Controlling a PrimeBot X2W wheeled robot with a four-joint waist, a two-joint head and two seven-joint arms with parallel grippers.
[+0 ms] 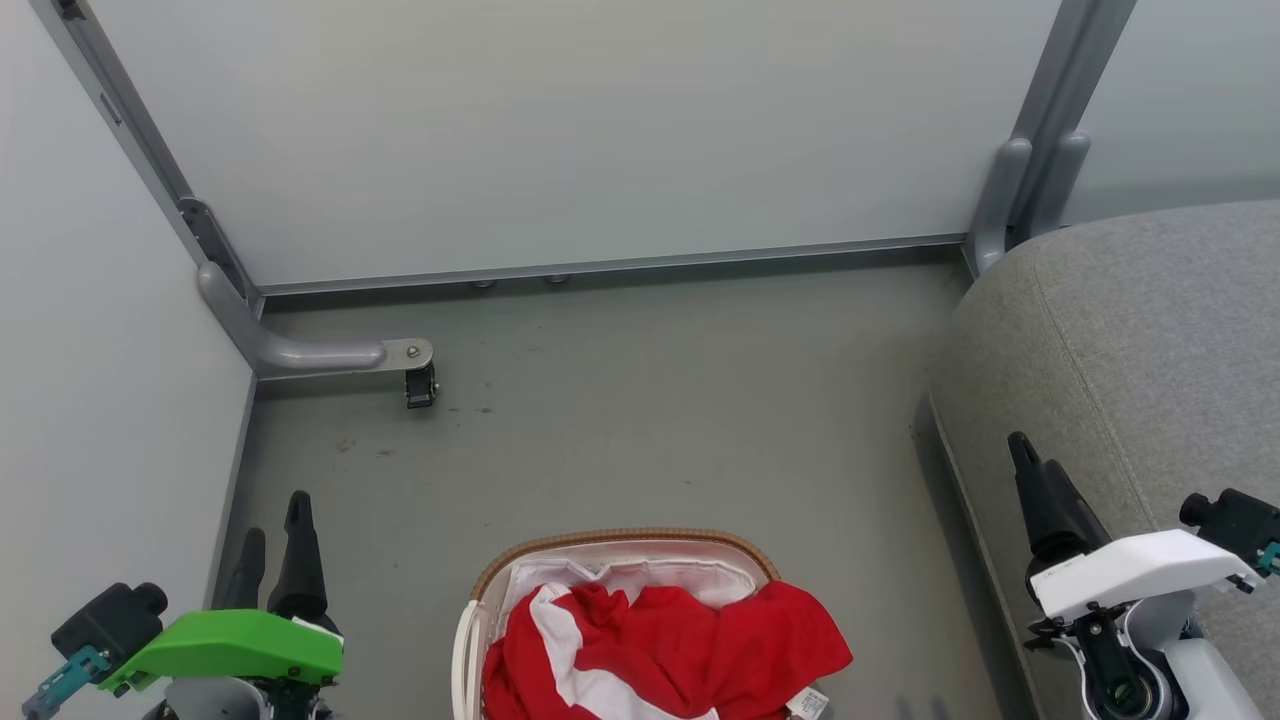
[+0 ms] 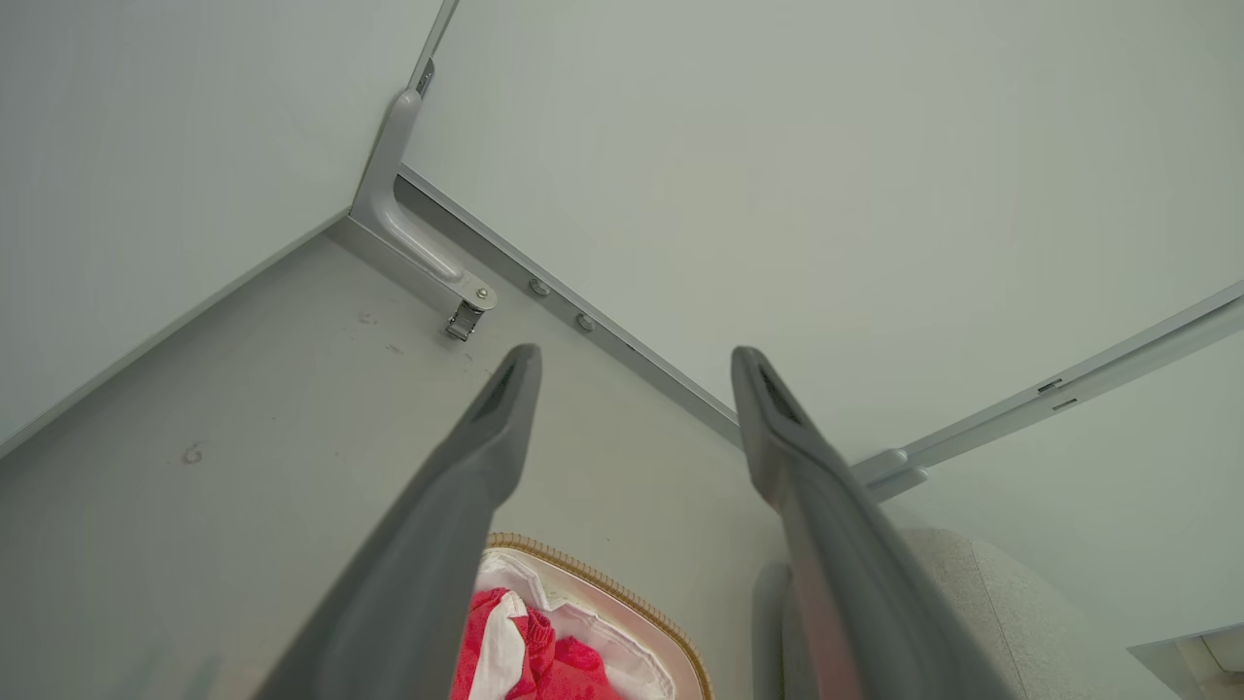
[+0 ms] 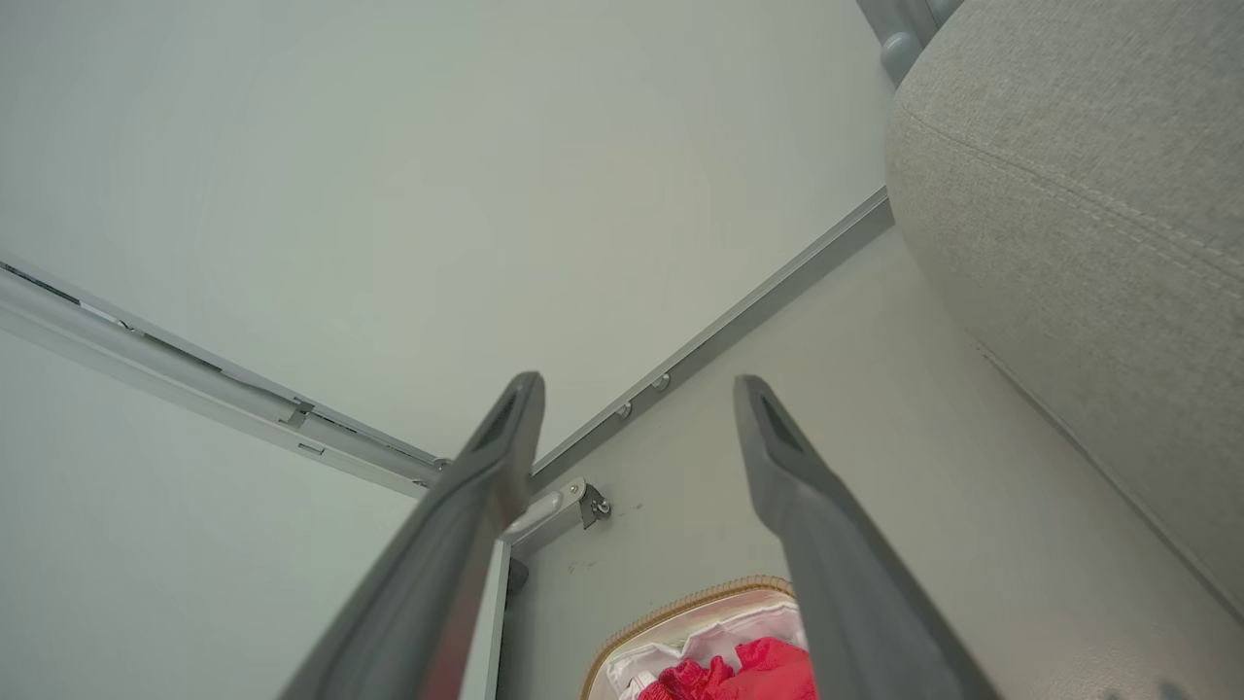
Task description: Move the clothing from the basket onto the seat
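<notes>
Looking down from the head camera, I count one basket [image 1: 625, 543] on the grey floor [image 1: 650, 420], at the bottom middle, between my two grippers. The clothing [image 1: 680, 640] lies in it as one crumpled red heap with broad white stripes; I cannot tell how many garments make it up. Its right side spills over the basket's rim, and one small white tag [image 1: 808, 703] shows at that edge. White liner [image 1: 640, 578] peeks out behind the heap.

One seat [image 1: 1130, 330] stands at the right, apart from the basket with a strip of floor between them. Nothing red lies on it.

My left gripper [image 2: 634, 358] has its two fingers spread wide with nothing between them, above the floor left of the basket. My right gripper [image 3: 637, 389] is likewise spread and holds nothing; in the head view it sits over the seat's near edge.

One caster [image 1: 420, 385] stands by the far left panel corner.
</notes>
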